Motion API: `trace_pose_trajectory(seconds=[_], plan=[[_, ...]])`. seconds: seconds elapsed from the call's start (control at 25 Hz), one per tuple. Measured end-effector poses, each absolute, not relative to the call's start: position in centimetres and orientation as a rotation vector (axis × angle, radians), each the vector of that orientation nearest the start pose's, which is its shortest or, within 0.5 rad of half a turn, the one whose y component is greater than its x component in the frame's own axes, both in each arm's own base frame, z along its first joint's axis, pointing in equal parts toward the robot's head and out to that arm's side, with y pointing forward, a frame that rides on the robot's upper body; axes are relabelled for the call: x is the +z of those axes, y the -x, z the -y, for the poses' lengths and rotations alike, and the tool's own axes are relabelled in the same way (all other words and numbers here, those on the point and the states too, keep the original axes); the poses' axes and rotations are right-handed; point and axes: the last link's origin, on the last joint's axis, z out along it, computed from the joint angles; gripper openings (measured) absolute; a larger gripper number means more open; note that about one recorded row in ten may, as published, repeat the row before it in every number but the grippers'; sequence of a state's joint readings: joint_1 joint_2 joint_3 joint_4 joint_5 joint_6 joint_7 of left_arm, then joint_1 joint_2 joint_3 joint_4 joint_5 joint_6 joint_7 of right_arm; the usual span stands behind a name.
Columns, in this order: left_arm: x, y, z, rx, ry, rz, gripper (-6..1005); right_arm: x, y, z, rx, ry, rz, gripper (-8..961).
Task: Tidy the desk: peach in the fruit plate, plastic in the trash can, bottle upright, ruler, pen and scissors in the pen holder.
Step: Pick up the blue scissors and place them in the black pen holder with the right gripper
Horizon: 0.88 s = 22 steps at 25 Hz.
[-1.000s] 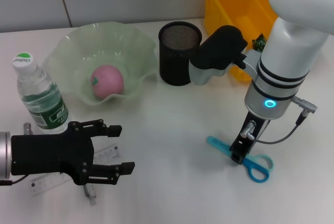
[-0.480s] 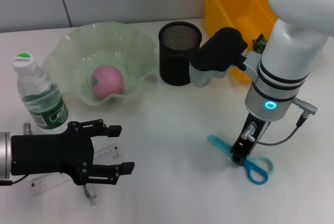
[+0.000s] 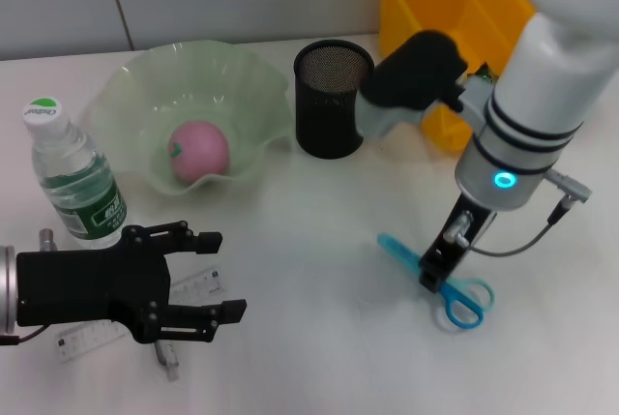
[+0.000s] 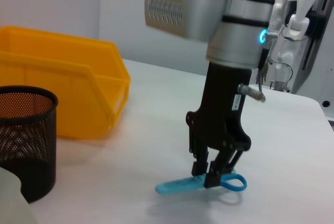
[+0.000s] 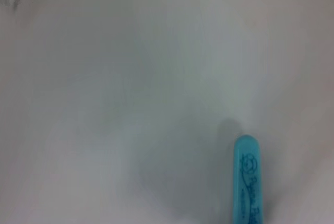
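White worktop (image 3: 319,222) lies just below the scissors (image 3: 435,280), well apart from the holder (image 3: 333,98), and my right pincer (image 4: 213,174) is clenched on them near the handles, so I judge the blade end could swing and catch the holder's rim.

The right arm (image 3: 527,96) is white with glossy rounded casings, two black bands around its silver wrist section and a small glowing cyan ring light. A black rounded cap sits on a white-grey joint beside it. A grey cable with a metal plug loops from the wrist. The right gripper (image 4: 215,174) is black, with a white label and a silver knob on its body. The left gripper (image 3: 208,284) is matte black, angular, with linkage fingers and visible screws behind a silver collar.
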State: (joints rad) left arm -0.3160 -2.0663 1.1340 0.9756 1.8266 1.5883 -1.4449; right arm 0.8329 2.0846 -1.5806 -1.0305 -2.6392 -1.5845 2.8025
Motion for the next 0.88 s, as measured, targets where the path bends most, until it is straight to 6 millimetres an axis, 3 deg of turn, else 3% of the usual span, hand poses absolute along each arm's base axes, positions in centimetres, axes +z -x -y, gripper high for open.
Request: trace_pose_trajectory(seconds=[0.32, 0.6, 0.72, 0.88], plan=[[-0.5, 24.7, -28.8, -0.561, 2.934, 0.392, 865, -1.8, -15.9, -36.7, -0.504, 2.609, -1.141, 231], [-0.4, 24.7, -28.9, -0.576, 2.922, 0.410, 865, 1.3, -16.0, -37.3, -0.062, 2.689, -1.080, 231], [-0.4, 24.9, -29.0, -0.595, 2.908, 0.428, 865, 2.9, -16.5, -37.6, 0.208, 2.687, -1.037, 231], [-0.2, 25.2, -29.2, -0.613, 2.885, 0.437, 865, 4.9, -16.9, -37.1, 0.695, 2.687, -0.872, 230]])
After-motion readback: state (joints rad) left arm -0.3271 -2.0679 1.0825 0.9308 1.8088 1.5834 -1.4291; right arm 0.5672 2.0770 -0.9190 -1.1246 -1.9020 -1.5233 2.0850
